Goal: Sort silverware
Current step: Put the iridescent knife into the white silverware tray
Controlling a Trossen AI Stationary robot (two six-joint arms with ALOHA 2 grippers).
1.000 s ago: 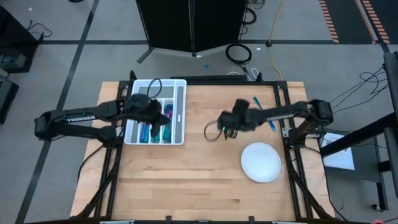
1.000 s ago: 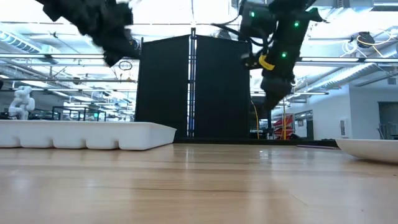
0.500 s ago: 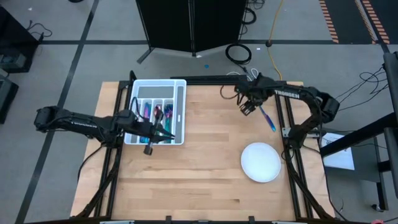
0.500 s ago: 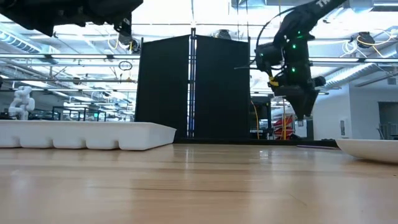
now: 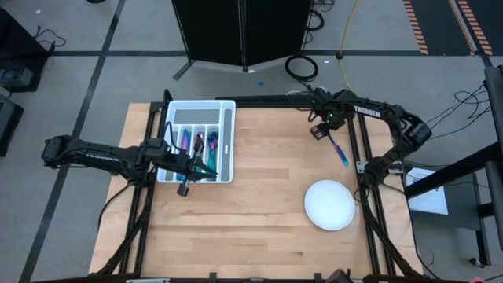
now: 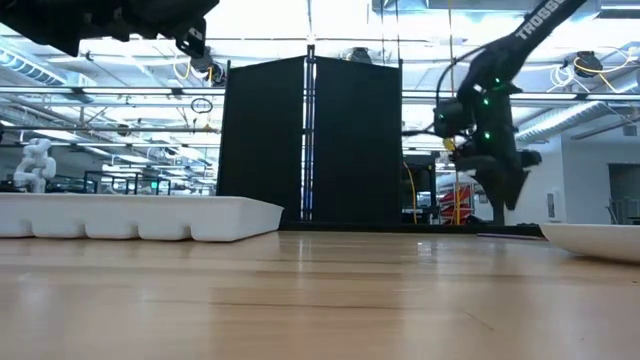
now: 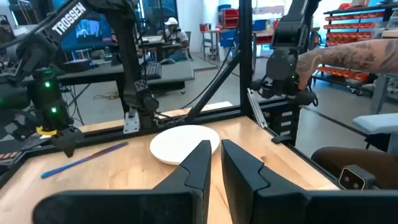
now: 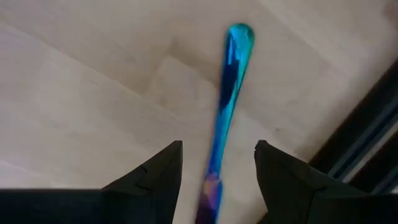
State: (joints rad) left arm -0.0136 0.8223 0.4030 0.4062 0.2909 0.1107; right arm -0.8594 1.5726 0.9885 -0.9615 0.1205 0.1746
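the right gripper (image 8: 217, 180), jaws wide, has swung over the last loose utensil (image 5: 338, 148). the left gripper (image 7: 215, 163), nearly closed and empty, is high above the tray (image 5: 227, 149).

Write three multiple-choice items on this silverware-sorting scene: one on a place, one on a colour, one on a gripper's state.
1. Where does the loose utensil lie?
A. on the bare wood by the table's right edge
B. on the round white plate
C. in the tray

2. What colour is the divided tray?
A. black
B. white
C. blue

3. How does the right gripper stand?
A. shut on the utensil
B. shut on nothing
C. open, above the utensil

Answers:
1. A: the high view shows it on the wood, apart from the white plate and far from the tray.
2. B: its walls are white in the high and low views.
3. C: the right wrist view shows the fingers spread on either side of the iridescent blue handle, not touching it.
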